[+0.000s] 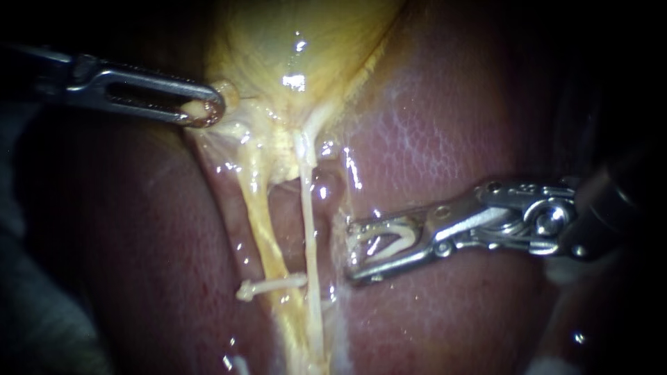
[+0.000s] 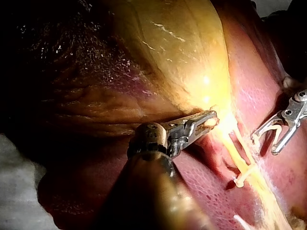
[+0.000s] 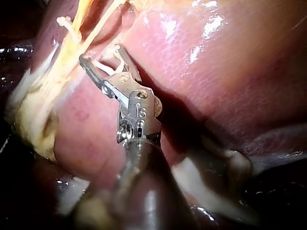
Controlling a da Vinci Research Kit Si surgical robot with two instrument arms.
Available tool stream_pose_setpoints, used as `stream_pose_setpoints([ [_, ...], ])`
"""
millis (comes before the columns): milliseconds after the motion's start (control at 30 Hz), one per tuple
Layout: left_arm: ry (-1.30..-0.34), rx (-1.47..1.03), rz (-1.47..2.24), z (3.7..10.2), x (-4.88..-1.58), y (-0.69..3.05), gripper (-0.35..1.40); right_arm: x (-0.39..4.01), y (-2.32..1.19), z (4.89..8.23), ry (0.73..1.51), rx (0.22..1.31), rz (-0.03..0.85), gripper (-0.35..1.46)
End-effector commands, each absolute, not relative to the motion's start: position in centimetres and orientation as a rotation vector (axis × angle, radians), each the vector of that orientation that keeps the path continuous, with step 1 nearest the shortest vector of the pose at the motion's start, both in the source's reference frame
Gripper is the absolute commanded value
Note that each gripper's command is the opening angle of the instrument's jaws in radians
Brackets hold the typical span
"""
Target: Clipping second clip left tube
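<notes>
My left instrument (image 1: 206,111) comes in from the upper left, its jaws shut on a nub of tissue at the neck of the yellow gallbladder (image 1: 299,42). Two tubes run down from there: the thicker yellow left tube (image 1: 260,222) and the thin pale right tube (image 1: 309,229). A white clip (image 1: 267,286) sits across the left tube low down. My right instrument (image 1: 352,251) lies just right of the right tube, jaws wide apart with a white clip (image 1: 389,239) seated between them. Neither tube is between those jaws. The left wrist view shows the same: left instrument (image 2: 211,120), right instrument (image 2: 264,143).
Pink liver (image 1: 445,125) lies under and to the right of the tubes. Darker liver (image 1: 139,264) lies to their left. A small white piece (image 1: 240,362) shows near the left tube's lower end. Pale cloth (image 2: 19,191) lies beside the tissue.
</notes>
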State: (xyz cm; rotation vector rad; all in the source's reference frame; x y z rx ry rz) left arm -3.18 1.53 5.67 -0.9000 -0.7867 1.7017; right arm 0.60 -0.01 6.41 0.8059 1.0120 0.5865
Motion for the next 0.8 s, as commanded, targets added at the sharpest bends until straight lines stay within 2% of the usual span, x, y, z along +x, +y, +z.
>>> stream_pose_setpoints([
  [33, -0.787, -0.9, 1.702, 5.67, -3.18, 1.53, -0.35, 0.59, -0.01, 6.42, 1.009, 0.804, 0.588, 0.5],
  [400, -0.787, -0.9, 1.702, 5.67, -3.18, 1.53, -0.35, 0.53, 0.02, 6.36, 1.011, 0.806, 0.583, 0.5],
  [800, -0.787, -0.9, 1.702, 5.67, -3.18, 1.53, -0.35, 0.59, 0.02, 5.98, 1.068, 0.839, 0.606, 0.5],
])
